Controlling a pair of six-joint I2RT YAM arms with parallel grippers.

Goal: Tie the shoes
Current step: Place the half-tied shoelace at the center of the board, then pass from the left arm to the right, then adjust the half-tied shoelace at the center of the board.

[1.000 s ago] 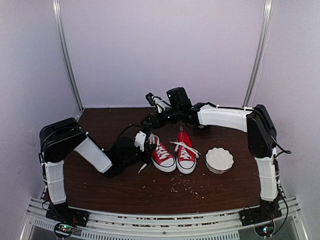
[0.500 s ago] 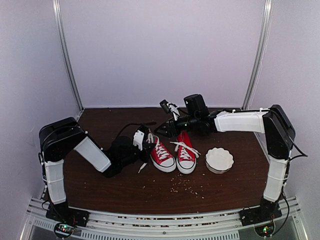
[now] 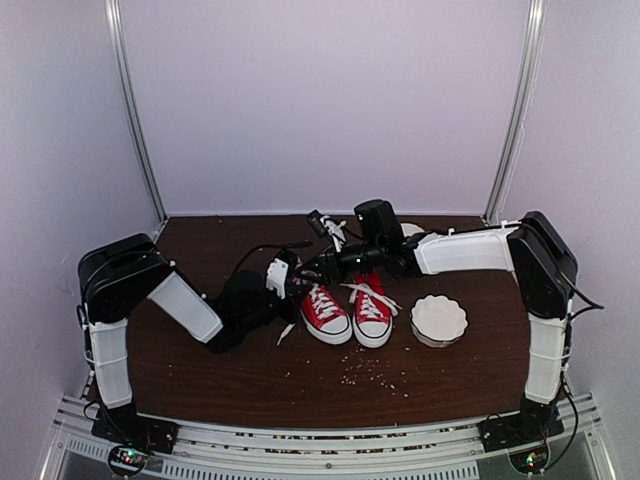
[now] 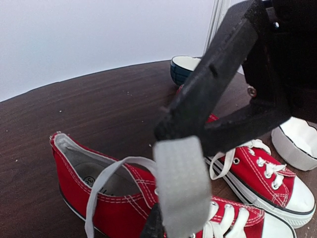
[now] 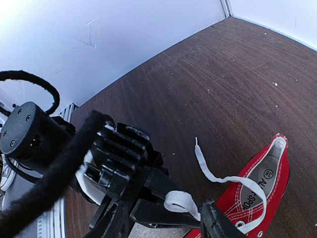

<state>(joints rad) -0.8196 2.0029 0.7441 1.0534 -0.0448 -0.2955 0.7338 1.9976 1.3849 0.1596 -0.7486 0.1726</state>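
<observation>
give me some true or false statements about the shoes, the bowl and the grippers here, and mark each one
1. The shoes stand side by side on the table. True.
2. The white bowl sits left of them. False: it is on their right in the top view.
3. The left gripper is shut on a lace. True.
4. The right gripper is clamped shut. False: its fingers stand apart.
5. The shoes are blue. False: they are red.

Circled "38" and partly legible "AL SPOR" on the red shoe (image 5: 265, 181) insole
</observation>
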